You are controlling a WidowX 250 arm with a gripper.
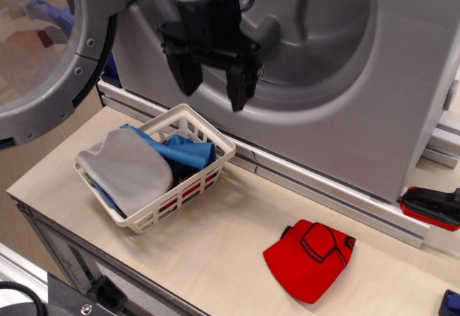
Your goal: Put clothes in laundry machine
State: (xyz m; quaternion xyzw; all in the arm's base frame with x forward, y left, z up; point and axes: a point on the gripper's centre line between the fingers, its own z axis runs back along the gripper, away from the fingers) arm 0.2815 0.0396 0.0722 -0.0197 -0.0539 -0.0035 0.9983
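Note:
My black gripper (213, 92) hangs open and empty above the back edge of the white basket (220, 159), in front of the grey laundry machine's drum opening (316, 43). The basket holds a grey cloth (128, 169) lying over blue clothes (185, 152). A red garment (310, 258) lies flat on the wooden table at the front right, well apart from the gripper. The machine's round door (54, 50) stands swung open at the left.
A metal rail (323, 190) runs along the machine's base behind the table. A red and black object (433, 207) sits at the right edge. A small blue thing (451, 303) peeks in at the bottom right corner.

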